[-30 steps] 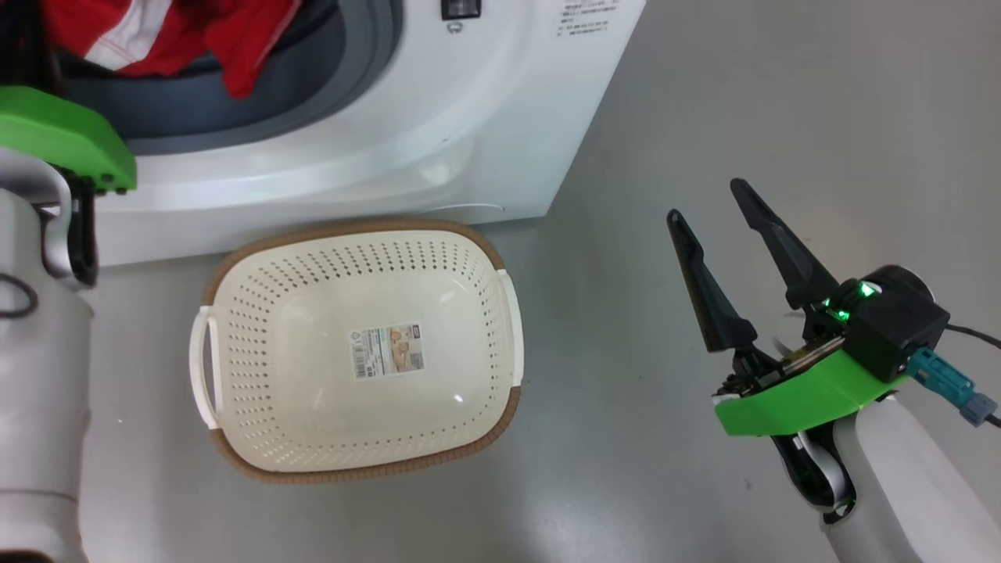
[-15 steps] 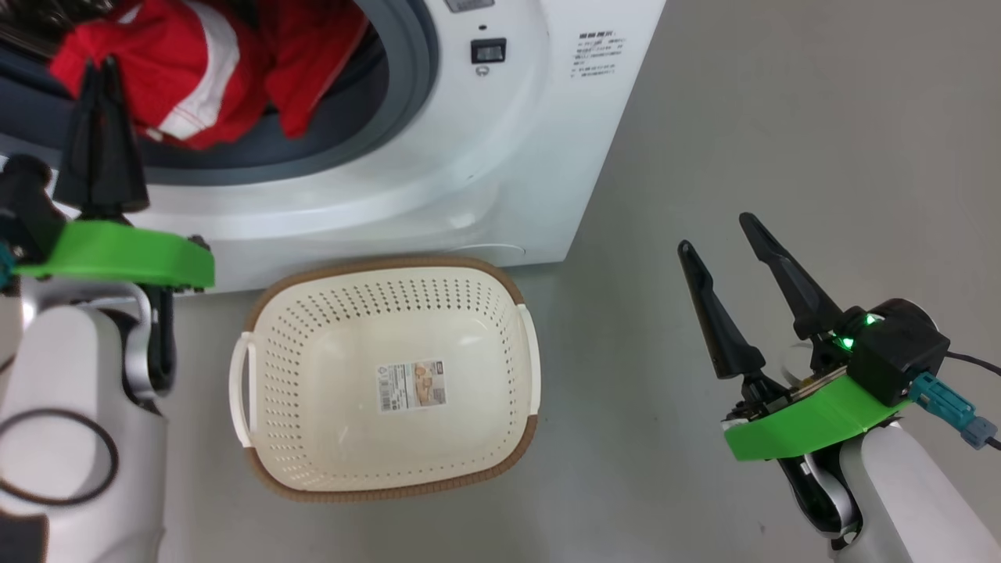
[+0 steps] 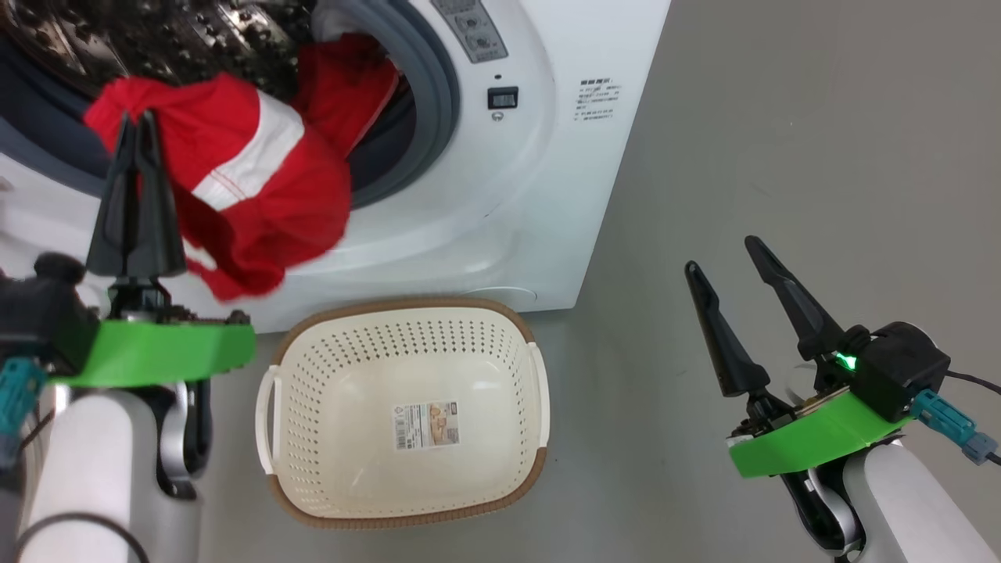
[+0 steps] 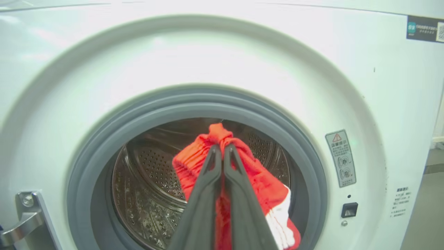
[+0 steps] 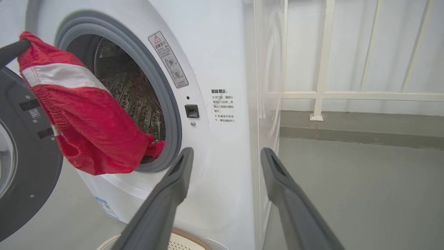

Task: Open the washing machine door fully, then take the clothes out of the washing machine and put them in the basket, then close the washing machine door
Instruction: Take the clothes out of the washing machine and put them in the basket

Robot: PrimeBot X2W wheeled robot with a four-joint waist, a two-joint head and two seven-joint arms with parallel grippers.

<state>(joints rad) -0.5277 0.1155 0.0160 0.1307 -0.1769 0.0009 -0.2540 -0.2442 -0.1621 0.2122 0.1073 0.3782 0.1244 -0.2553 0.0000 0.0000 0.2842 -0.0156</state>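
My left gripper (image 3: pixel 138 119) is shut on a bunched edge of the clothes (image 3: pixel 258 195), a red garment with a white band. The garment hangs in front of the washing machine (image 3: pixel 508 195) opening, above and left of the basket (image 3: pixel 407 306). In the left wrist view the shut gripper (image 4: pixel 219 148) pinches the garment (image 4: pixel 258 180) before the steel drum. More red clothes (image 3: pixel 344 86) lie inside the drum. My right gripper (image 3: pixel 719 254) stands open and empty over the floor to the right of the basket. The right wrist view shows the hanging garment (image 5: pixel 86 132) and the washing machine door (image 5: pixel 27 166) swung open at the left.
The cream basket stands on the grey floor against the machine's front, with a paper label (image 3: pixel 426 424) on its bottom. A white railing (image 5: pixel 322 93) runs behind the machine's right side. The metal door hinge (image 4: pixel 26 217) sits at the opening's lower left.
The head camera has shifted, so the whole picture moved. My left gripper has drawn the red garment out of the drum mouth; it now hangs outside. The right gripper has stayed open and risen a little.
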